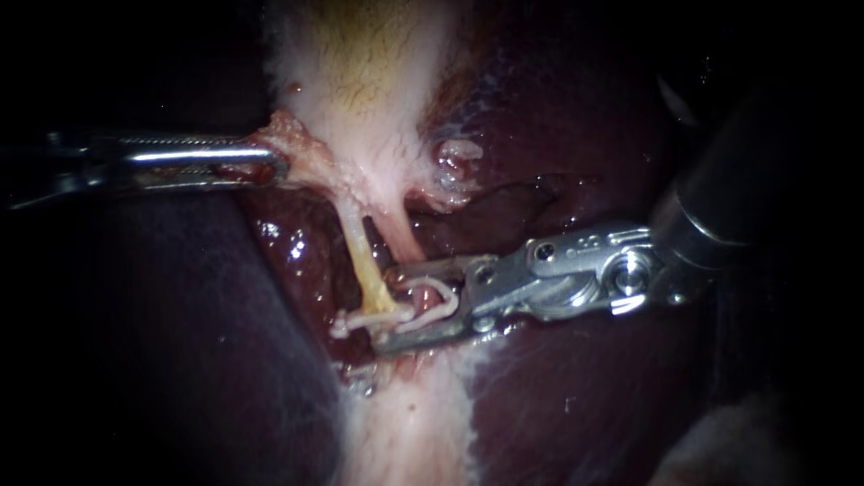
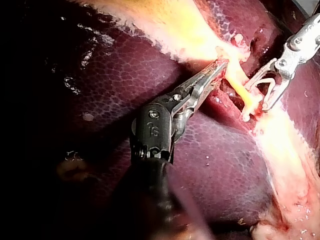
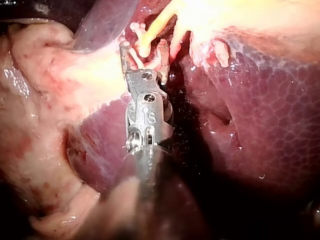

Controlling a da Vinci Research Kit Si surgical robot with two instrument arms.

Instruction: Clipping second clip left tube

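Centrally, the left tube (image 1: 360, 247), thin and yellowish, runs down from the gallbladder (image 1: 369, 81) into the gap between the jaws of my right instrument (image 1: 387, 308). These jaws stand apart, one on each side of the tube's lower end, and carry a white clip (image 1: 441, 297) whose legs are still spread. A second white piece (image 1: 360, 320) lies across the foot of the tube just beside the lower jaw; whether it is a closed clip I cannot tell. The right tube (image 1: 400, 236), pinker and thicker, runs close beside the left one and passes just behind the upper jaw, so it crowds that side. My left instrument (image 1: 270, 166) comes in level from the left, its jaws clamped on a flap (image 1: 292, 144) of pale, ragged tissue at the gallbladder's lower edge, well above the clip. Dark, wet liver (image 1: 585, 126) lies on both sides and under the tubes, and a pale band of tissue (image 1: 409, 423) runs on below the right instrument.
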